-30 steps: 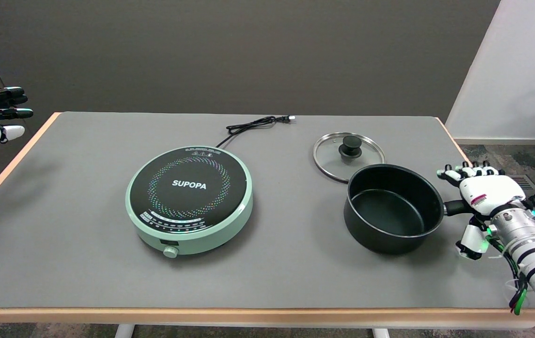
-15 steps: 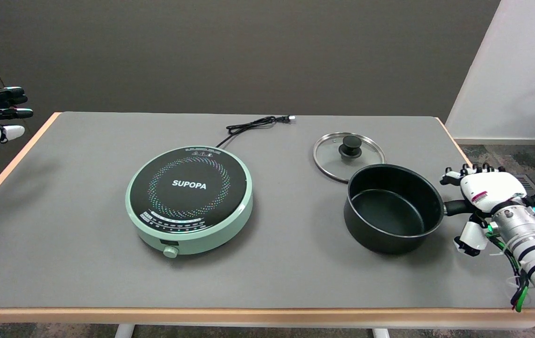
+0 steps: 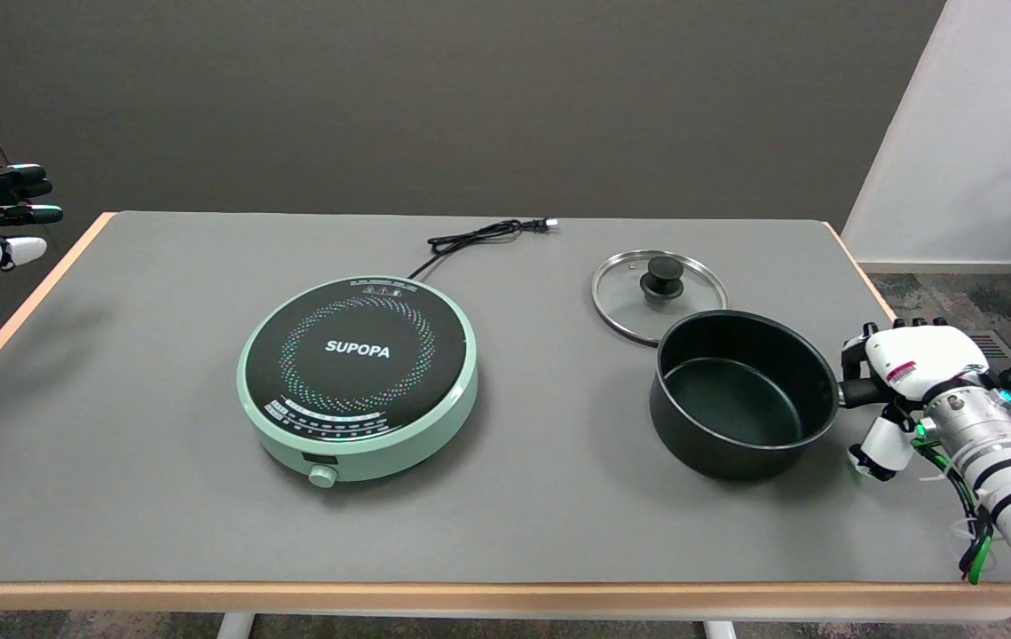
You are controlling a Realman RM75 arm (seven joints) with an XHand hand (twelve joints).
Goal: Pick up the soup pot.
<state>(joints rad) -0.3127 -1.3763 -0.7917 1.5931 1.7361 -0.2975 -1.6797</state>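
Fingers of the right hand [image 3: 903,382] curl around the soup pot [image 3: 743,393] handle.

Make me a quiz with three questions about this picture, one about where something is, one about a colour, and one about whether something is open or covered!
1. Where does the glass lid lie?
A. On the soup pot
B. On the table behind the soup pot
C. On the cooker

2. What colour is the body of the cooker?
A. Pale green
B. Red
C. Yellow

3. How is the soup pot right now?
A. Covered by its lid
B. Tipped on its side
C. Uncovered and upright

Answers:
1. B, the lid rests flat on the grey table, just past the pot's far rim.
2. A, its rim and knob are pale green around a black top.
3. C, you can see straight down into its bare black inside, while the robot hand sits at its handle.
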